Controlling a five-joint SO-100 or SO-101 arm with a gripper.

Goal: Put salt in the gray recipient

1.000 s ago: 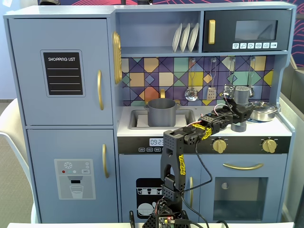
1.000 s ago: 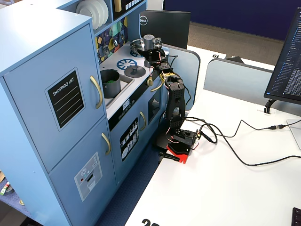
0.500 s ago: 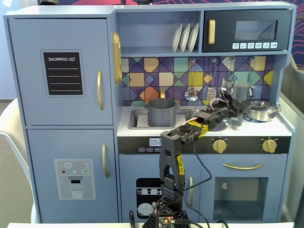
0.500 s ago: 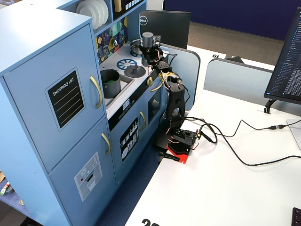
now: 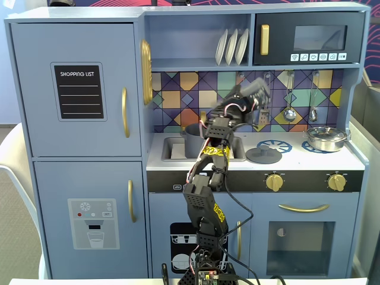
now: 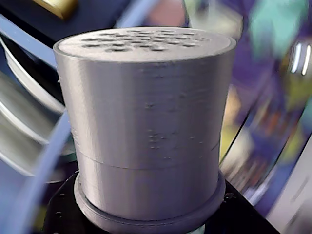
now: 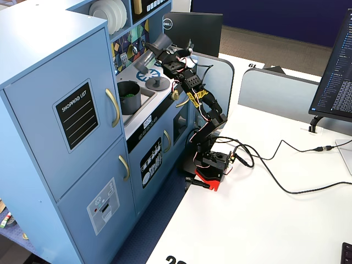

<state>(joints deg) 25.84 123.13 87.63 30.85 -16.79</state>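
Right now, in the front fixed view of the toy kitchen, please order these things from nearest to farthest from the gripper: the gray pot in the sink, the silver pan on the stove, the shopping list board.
Measured from the gripper, which holds the gray shaker:
1. Gray pot, in the sink, below and left.
2. Silver pan, on the right burner.
3. Shopping list board, on the far left door.

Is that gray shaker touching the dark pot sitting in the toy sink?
Apart. In a fixed view the gray shaker, held up by the gripper, hangs in the air above and to the right of the dark pot, with countertop visible between them.
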